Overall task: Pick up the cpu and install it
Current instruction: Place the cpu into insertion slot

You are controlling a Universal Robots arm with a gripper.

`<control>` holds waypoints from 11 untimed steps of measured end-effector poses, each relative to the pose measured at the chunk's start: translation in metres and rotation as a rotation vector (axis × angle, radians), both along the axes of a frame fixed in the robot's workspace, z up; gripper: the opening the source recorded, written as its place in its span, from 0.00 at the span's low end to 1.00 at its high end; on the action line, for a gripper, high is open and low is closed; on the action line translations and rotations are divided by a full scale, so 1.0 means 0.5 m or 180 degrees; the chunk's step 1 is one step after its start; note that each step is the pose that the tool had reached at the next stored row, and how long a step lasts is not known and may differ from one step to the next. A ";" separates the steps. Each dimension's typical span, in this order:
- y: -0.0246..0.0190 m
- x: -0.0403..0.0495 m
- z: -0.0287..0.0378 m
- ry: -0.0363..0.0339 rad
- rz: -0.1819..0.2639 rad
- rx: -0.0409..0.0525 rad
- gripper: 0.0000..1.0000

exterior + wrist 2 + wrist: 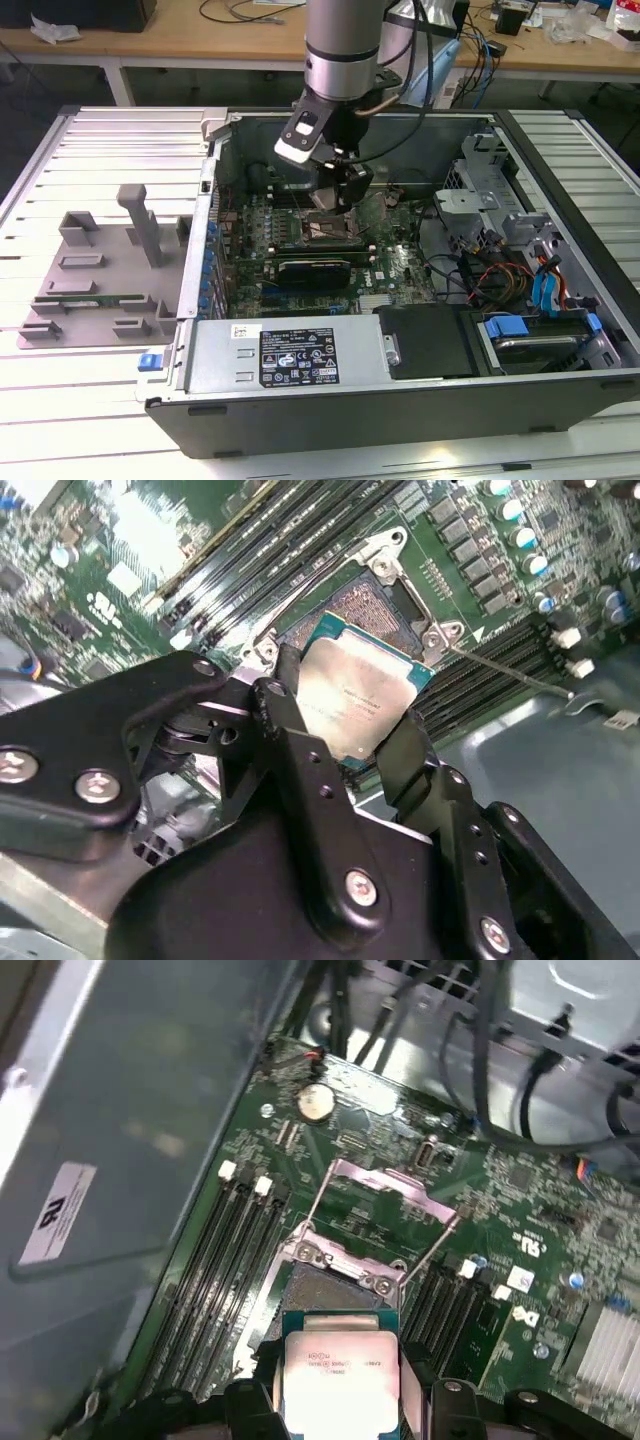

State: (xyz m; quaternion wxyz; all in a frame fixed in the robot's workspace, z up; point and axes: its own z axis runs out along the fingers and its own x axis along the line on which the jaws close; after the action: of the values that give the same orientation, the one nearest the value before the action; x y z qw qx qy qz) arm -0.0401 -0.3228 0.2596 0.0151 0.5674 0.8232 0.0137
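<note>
black jointed gripper clamps the flat square cpu, silvery plate up, by two edges, held over the open black socket on the green motherboard inside the open grey metal computer case.

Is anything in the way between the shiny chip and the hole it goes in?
Nothing I can see blocks it. The hand holds the cpu close over the open socket, and the socket's metal cover is flipped up out of the way.
</note>
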 end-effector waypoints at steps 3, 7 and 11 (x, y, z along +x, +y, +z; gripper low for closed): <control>0.0000 0.000 -0.002 0.0000 -0.0328 0.0000 0.55; 0.0000 0.000 -0.004 0.0000 -0.0797 0.0000 0.55; -0.0001 0.000 -0.005 0.0000 -0.1102 0.0000 0.55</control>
State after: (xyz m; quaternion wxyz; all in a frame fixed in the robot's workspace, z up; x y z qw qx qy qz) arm -0.0402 -0.3228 0.2570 0.0172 0.7007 0.7132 0.0109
